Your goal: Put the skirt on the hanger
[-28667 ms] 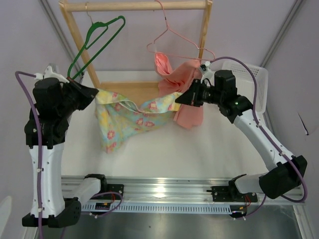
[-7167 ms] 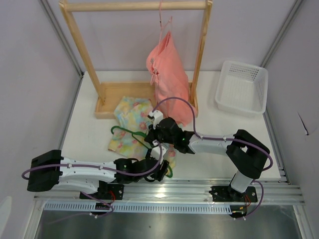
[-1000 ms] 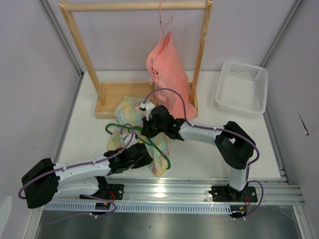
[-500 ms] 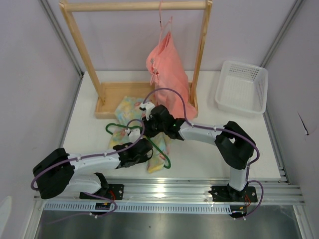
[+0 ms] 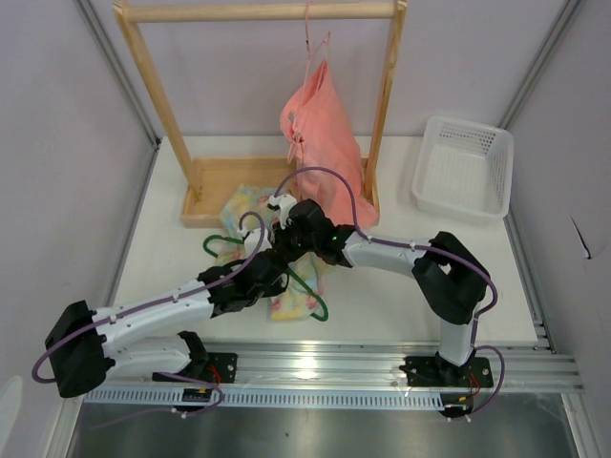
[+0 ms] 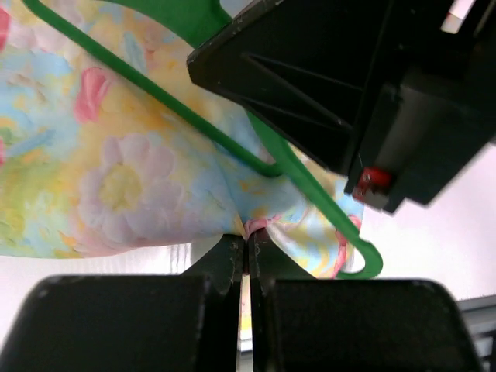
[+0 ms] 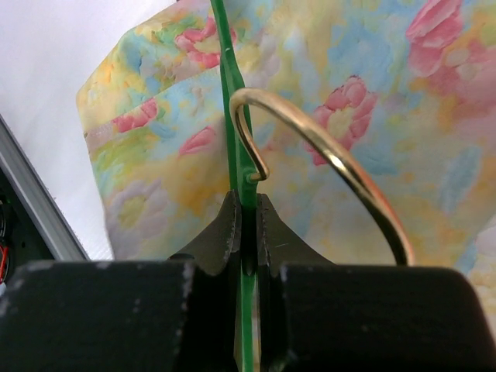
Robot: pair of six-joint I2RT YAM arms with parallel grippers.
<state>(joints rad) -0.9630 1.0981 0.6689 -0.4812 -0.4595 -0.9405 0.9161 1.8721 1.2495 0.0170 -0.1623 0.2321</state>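
You're pinching skirt point(image 6: 116, 178) edge with left gripper point(image 6: 246, 242), pressed tight on cloth. Your right gripper point(image 7: 248, 213) is clamping hanger point(image 7: 226, 77) bar, jaws closed on it. Skirt is lying just in front of wooden rack point(image 5: 215, 181) base, hanger crossing over it.

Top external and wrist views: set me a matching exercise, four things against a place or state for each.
1. left gripper
2. right gripper
3. pink garment
4. white basket

a. hangs from the wooden rack
b. shut on the hanger
c. stands at the far right of the table
d. shut on the skirt

Pairs: 1-d, 2-b, 3-a, 4-c.
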